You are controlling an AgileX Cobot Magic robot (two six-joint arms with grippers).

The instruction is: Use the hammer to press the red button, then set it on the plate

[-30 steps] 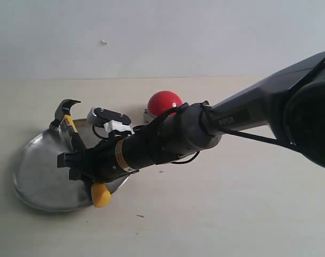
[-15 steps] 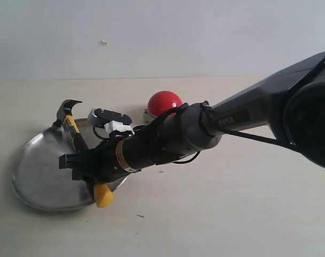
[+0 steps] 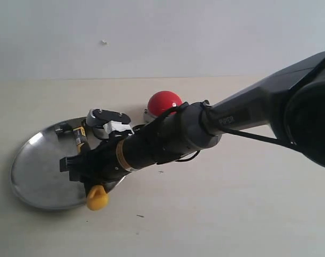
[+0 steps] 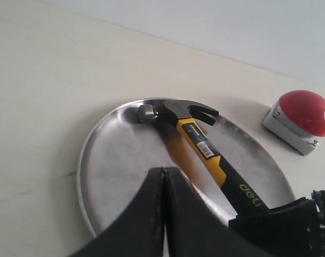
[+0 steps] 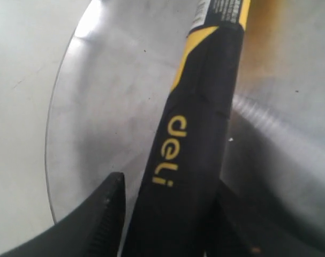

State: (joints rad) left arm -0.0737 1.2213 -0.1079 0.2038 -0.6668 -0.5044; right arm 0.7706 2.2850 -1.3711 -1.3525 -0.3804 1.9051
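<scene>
The hammer lies flat on the silver plate, its dark head near the rim and its yellow looped end sticking out past the near edge. My right gripper straddles the black handle. It is open, and a gap shows between one finger and the handle. The red button sits on its grey base behind the plate, to the right, also the red button in the left wrist view. My left gripper is shut and empty, hovering beside the plate.
My right arm reaches from the right edge diagonally across the table, passing just in front of the button. The tabletop is pale beige with a light wall behind it.
The hammer's head has dropped from raised and tilted to lying on the plate. The plate, tipped up before, has settled flatter. The right gripper's fingers now stand loose around the handle.
</scene>
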